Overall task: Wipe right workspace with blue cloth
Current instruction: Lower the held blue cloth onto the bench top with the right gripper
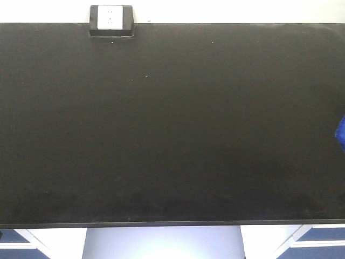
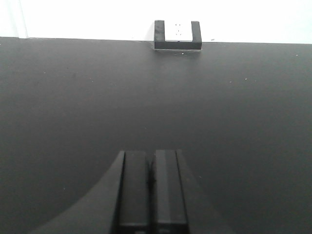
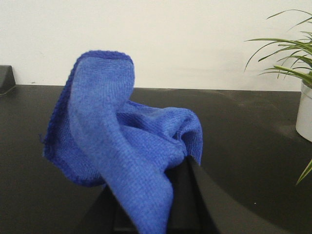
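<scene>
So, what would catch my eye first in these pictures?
The bright blue cloth, bunched up and pinched in the right arm's jaws, stands out against the wide black countertop. Next come the small outlet box at the counter's back edge and a potted plant off to the right.

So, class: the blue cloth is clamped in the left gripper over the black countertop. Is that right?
No. The right gripper holds the blue cloth, as the right wrist view shows; the left gripper is shut on nothing. It is over the black countertop.
</scene>
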`<state>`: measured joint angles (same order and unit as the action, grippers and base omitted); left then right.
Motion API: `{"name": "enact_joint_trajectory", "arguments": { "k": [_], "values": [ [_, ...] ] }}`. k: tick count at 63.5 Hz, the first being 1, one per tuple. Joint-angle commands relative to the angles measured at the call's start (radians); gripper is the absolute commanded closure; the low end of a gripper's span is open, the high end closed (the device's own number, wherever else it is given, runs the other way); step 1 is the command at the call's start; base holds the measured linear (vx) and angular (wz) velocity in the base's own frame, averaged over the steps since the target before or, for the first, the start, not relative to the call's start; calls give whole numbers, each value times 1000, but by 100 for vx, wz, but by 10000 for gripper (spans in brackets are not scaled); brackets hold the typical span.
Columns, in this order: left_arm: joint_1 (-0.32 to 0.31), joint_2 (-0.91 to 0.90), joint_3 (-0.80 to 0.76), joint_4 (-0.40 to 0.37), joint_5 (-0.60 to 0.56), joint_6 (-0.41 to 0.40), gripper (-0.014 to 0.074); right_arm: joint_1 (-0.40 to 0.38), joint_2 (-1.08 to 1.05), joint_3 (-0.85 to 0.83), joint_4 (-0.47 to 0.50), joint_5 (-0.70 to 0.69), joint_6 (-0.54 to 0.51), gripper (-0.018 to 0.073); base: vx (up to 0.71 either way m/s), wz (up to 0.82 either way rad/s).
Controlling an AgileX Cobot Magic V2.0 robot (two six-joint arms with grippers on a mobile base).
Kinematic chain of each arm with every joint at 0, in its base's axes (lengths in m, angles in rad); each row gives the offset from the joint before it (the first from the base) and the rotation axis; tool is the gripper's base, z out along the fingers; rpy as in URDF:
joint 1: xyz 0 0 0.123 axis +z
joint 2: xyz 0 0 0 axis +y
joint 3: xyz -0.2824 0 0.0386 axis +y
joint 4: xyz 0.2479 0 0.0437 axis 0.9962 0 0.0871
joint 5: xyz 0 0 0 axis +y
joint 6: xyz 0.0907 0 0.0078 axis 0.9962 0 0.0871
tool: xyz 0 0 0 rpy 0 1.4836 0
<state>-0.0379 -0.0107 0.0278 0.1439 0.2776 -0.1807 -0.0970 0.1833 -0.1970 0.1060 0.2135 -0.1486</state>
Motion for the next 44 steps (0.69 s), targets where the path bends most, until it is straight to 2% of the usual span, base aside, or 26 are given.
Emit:
{"name": "enact_joint_trajectory", "arguments": {
  "k": [1, 28, 36, 44],
  "values": [
    [-4, -16, 30, 1, -79, -8, 602, -1, 13, -32, 0, -91, -4, 562, 0, 0],
    [-4, -16, 30, 1, -79, -8, 602, -1, 13, -32, 2, -94, 4, 562, 0, 0],
    [-4, -16, 30, 1, -79, -8, 602, -1, 13, -32, 67, -66, 63, 562, 0, 0],
    [-4, -16, 30, 1, -79, -8, 602, -1, 57, -56, 108, -16, 62, 562, 0, 0]
  ]
}}
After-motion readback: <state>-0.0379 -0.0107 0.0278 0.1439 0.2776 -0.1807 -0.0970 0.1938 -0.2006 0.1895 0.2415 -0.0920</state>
